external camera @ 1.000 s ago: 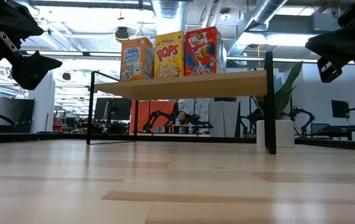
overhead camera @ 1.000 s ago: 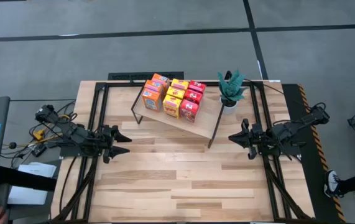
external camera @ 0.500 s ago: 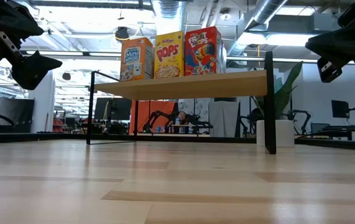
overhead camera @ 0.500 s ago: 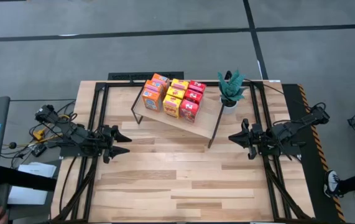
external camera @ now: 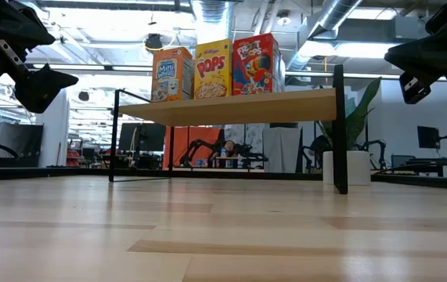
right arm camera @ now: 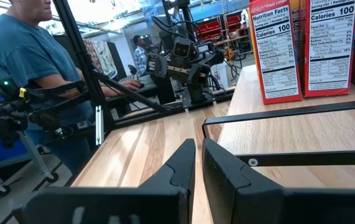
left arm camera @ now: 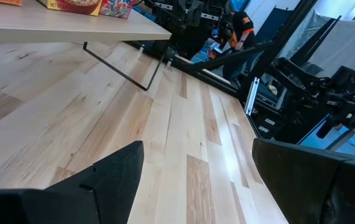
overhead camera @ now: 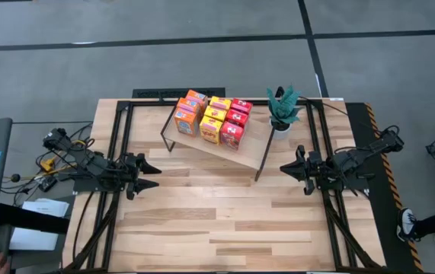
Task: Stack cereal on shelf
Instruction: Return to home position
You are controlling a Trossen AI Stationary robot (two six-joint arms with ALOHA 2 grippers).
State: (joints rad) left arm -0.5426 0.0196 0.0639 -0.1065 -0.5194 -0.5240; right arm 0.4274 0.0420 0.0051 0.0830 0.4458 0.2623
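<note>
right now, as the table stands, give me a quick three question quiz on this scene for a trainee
1. True or false: a cereal box lies on the tabletop under the shelf.
2. What stands on the table beside the shelf, on the right arm's side? A) a potted plant B) a mug C) a bowl
3. Fill in: the left gripper has its fingers ____.

Key: 1 false, every box in view stands on the shelf; 2 A; 3 open.
</note>
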